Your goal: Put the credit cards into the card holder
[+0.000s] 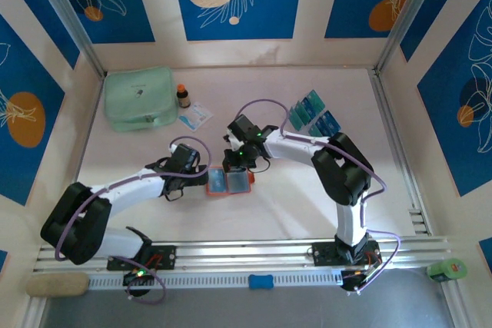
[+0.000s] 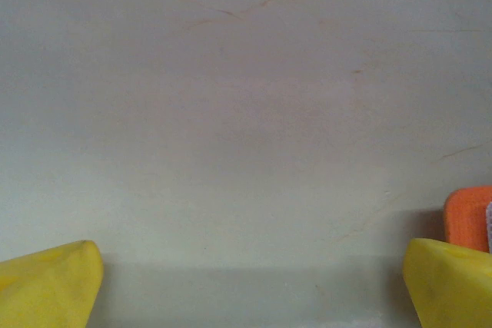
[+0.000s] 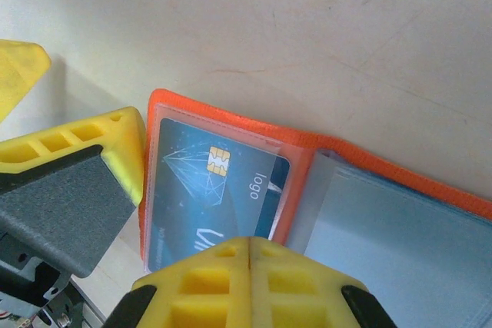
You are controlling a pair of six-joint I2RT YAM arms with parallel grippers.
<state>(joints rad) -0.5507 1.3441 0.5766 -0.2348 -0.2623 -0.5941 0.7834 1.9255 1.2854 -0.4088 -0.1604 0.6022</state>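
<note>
On hand: 1 card holder [image 1: 229, 182], orange-red, open near centre, with 1 blue credit card [image 3: 192, 197] in its clear pocket. Loose credit cards [image 1: 306, 109], teal and blue: 2 small clusters at 1 o'clock, at least 3 cards, exact count not readable. Also 1 mint-green zip pouch [image 1: 140, 97] at 10 o'clock, 1 orange-capped bottle [image 1: 183, 96] and 1 white-and-blue packet [image 1: 195, 115] at 11 o'clock, and 1 green roll [image 1: 447, 270] at 4 o'clock.

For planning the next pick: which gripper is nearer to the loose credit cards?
Right. The right gripper is over the card holder, left of the credit cards; the left gripper is at the holder's far side, farther left.
</note>
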